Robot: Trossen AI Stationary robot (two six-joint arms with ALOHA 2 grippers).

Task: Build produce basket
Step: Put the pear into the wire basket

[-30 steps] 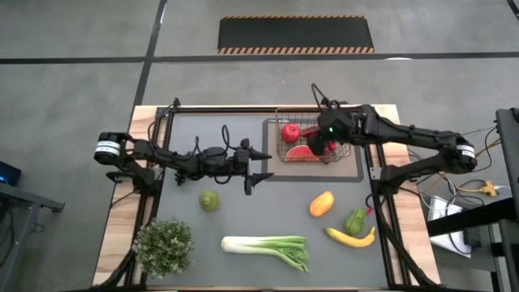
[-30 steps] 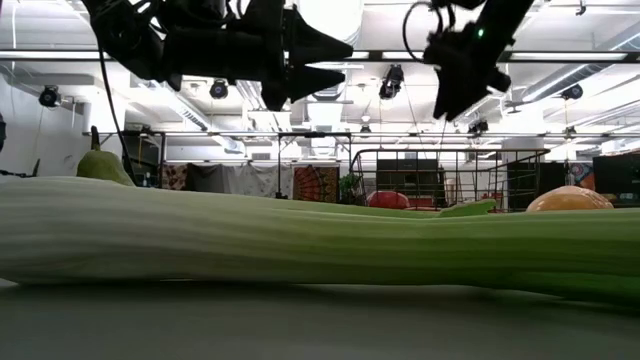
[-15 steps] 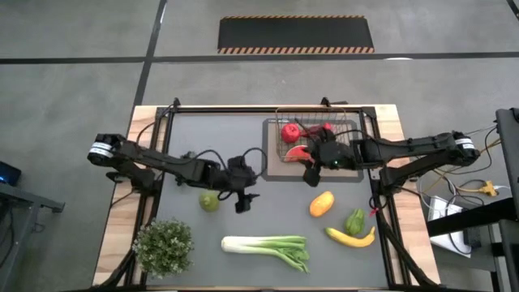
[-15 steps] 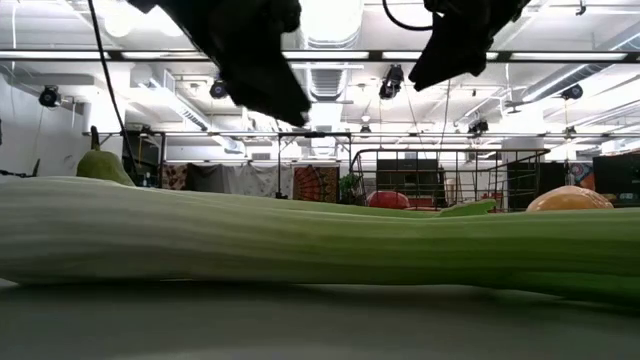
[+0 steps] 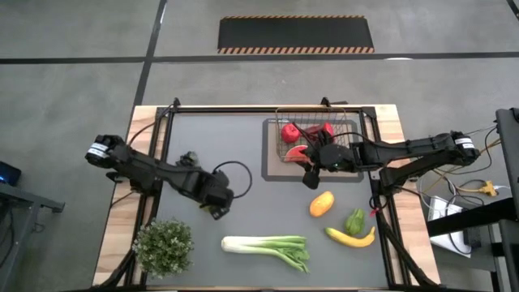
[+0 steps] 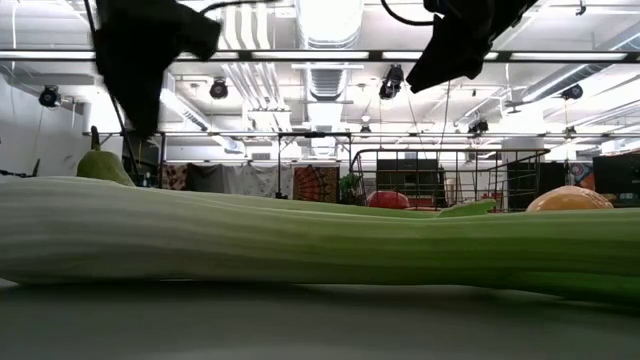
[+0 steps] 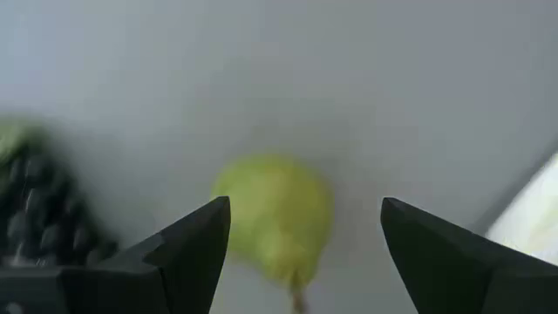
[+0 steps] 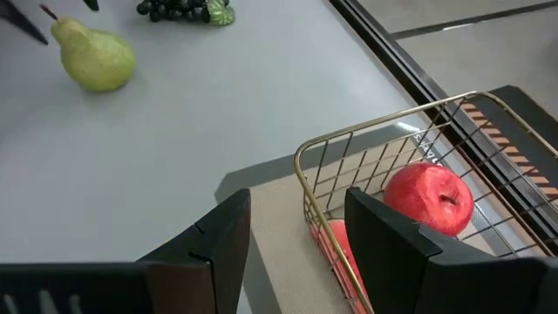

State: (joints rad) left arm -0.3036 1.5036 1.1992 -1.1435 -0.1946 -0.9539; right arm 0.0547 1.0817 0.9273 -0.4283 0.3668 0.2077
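Pear [image 7: 275, 214] sits between the open left gripper [image 7: 301, 235] fingers; right gripper [image 8: 292, 231] open beside basket [image 8: 384, 161].

One wire basket [image 5: 350, 144]. Inside it: one red apple [image 5: 289, 132], one watermelon slice [image 5: 297, 151], one red chilli cluster [image 5: 318, 128], exact pepper count unclear.

On mat outside basket: one orange mango [image 5: 322, 203], one green pepper [image 5: 354, 221], one banana [image 5: 350, 238], one leek [image 5: 268, 248], one green pear [image 8: 94, 58], one bunch dark grapes [image 8: 185, 10].

One potted plant [image 5: 164, 246].

Two arms, two grippers: left gripper [image 7: 301, 253], right gripper [image 8: 296, 249].
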